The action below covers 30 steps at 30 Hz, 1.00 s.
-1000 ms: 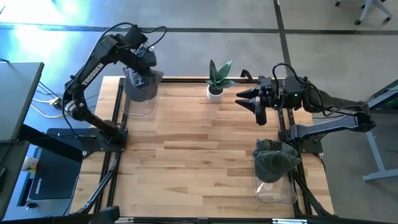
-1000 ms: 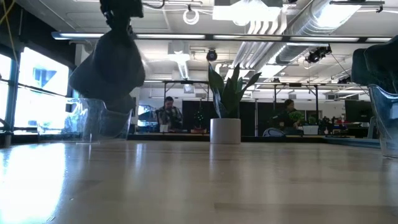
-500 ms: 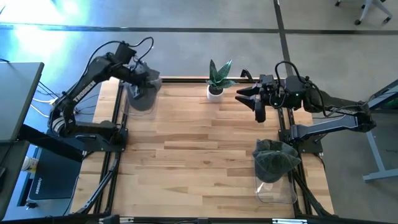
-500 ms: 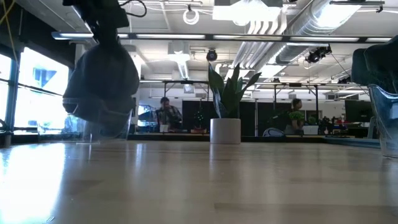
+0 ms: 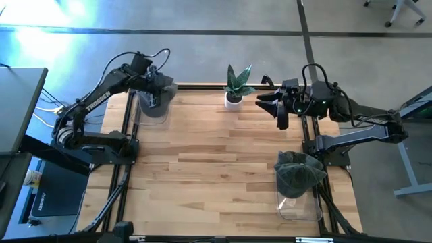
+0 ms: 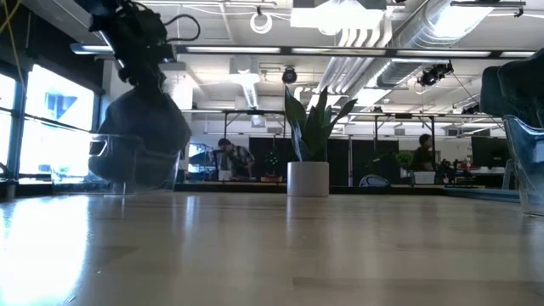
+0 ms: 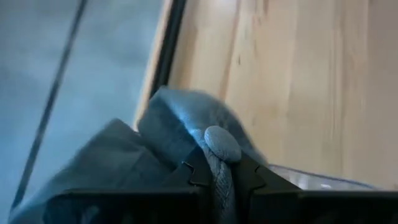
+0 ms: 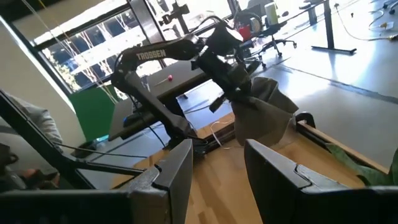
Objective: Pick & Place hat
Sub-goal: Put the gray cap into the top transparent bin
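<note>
A grey hat (image 5: 154,101) with a round top button (image 7: 222,144) hangs from my left gripper (image 5: 150,86) at the table's far left corner. The gripper is shut on it. The hat's lower part (image 6: 140,157) is inside a clear container (image 6: 115,166) that stands there. My right gripper (image 5: 272,113) hovers open and level over the far right of the table, holding nothing. In the right wrist view its fingers (image 8: 177,171) frame the left arm and the hat (image 8: 261,115). My left gripper pinches a fold of the hat's crown (image 7: 219,177) between its two fingers, just beside the top button. The fingers come from above, slanting down. The hat hangs below them with its lower part inside the clear container. Whether it touches the bottom, I cannot tell.
A potted plant (image 5: 235,88) stands at the middle of the far edge. At the near right a second dark hat (image 5: 297,172) sits on top of another clear container (image 5: 300,206). The wooden top between them is bare.
My left gripper has come down with the hat, still shut on it. The hat hung above the clear container a second ago. Now its lower part is sunk between the container's walls.
</note>
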{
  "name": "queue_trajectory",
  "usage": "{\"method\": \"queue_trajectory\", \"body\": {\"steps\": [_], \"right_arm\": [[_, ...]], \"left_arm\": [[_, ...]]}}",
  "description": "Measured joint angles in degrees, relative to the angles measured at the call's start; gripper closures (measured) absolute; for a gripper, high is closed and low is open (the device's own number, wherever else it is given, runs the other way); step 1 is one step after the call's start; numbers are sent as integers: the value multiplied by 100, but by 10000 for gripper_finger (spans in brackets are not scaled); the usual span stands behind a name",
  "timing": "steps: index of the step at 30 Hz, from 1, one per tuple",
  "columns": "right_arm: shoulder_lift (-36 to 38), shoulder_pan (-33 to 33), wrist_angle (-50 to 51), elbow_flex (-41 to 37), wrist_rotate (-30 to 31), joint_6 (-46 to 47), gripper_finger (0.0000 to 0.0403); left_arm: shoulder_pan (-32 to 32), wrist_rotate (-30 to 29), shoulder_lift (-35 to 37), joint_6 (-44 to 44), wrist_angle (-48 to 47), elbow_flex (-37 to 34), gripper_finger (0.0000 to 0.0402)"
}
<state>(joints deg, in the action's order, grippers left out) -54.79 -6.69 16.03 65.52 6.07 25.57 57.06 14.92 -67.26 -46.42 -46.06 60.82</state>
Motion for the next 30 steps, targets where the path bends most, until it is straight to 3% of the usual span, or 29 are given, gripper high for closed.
{"method": "queue_trajectory", "body": {"steps": [10,16,23,27,30], "right_arm": [[-257,1,-13,0,-76,447,261],[-554,1,-86,0,-362,542,261],[-754,1,-154,0,-562,501,261],[-760,1,-243,0,-566,358,261],[-760,1,-341,0,-574,238,261]], "left_arm": [[765,-24,-272,-102,-256,-28,296],[1184,-17,-256,717,-142,111,247],[1383,-341,-230,1825,-138,111,236],[1379,-513,-98,2993,24,111,236],[1383,-374,32,3357,202,112,236]]}}
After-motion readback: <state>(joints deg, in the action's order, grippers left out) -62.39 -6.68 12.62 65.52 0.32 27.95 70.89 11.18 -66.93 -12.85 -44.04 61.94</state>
